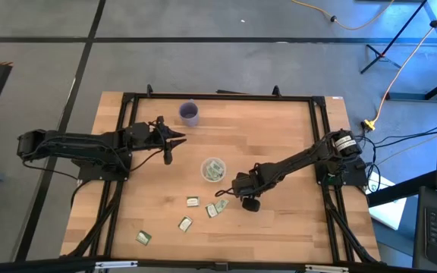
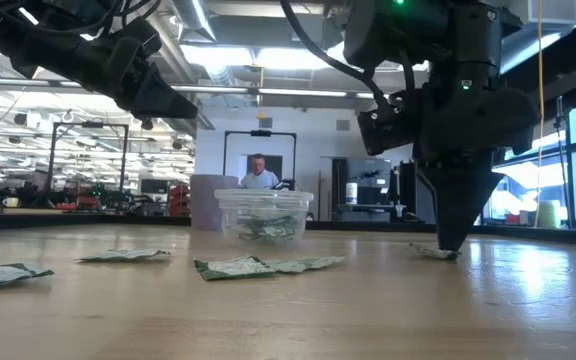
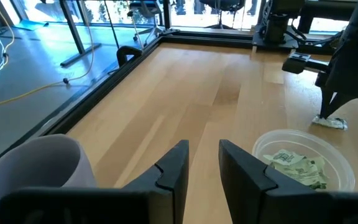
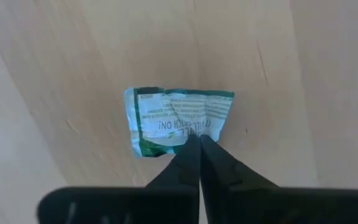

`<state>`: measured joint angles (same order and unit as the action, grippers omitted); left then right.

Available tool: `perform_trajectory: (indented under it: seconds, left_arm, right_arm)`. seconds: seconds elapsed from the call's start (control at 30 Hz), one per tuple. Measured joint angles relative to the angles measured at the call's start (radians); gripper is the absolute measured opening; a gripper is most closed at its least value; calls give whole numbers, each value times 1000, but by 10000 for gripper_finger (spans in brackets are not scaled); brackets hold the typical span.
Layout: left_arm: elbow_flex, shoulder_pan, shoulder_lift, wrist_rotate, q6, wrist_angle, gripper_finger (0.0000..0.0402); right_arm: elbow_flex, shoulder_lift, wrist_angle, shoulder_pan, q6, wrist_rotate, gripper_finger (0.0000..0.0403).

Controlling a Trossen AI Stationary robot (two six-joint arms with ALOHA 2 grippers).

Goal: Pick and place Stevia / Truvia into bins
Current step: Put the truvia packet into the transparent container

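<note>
The clear plastic cup (image 1: 213,169) stands mid-table with several green-and-white sachets inside; it also shows in the low view (image 2: 263,214) and the left wrist view (image 3: 303,163). More sachets lie flat on the wood near the front edge (image 1: 193,202) (image 1: 184,224) (image 1: 143,237). My right gripper (image 1: 224,192) points down at one crumpled sachet (image 4: 179,118) just right of the cup and is shut on it. My left gripper (image 1: 174,140) hovers open, left of the cup and above the table (image 3: 204,168). My right gripper pinches the sachet near one end of one long edge (image 4: 194,135) between its two shut fingertips (image 4: 188,152). The fingers come from above, pointing straight down. The sachet still lies flat on the table (image 2: 434,250), crumpled, with its printed face up.
The opaque purple cup (image 1: 190,114) stands near the far edge, close beside my left gripper (image 3: 39,168). A black frame (image 1: 218,97) rims the table. Two sachets overlap (image 1: 217,207) just in front of my right gripper. Bare wood lies toward the far right.
</note>
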<state>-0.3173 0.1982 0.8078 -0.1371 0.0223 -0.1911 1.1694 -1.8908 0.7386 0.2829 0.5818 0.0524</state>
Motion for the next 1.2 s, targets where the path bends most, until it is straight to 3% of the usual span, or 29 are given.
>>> perform_trajectory:
  seconds: [0.23, 0.53, 0.8, 1.07, 1.2]
  left_arm:
    - [0, 0, 0, 0, 0, 1, 84]
    - [0, 0, 0, 0, 1, 0, 84]
    - [0, 0, 0, 0, 1, 2, 84]
    - [0, 0, 0, 0, 1, 9, 84]
    - [0, 0, 0, 0, 1, 9, 84]
  right_arm:
    - [195, 0, 195, -3, -96, 73, 2]
    - [433, 2, 168, -60, -337, 115, 1]
    - [496, -70, 131, -135, -483, 114, 1]
    - [499, -134, 52, -186, -513, 109, 1]
    - [500, -166, 35, -196, -534, 56, 1]
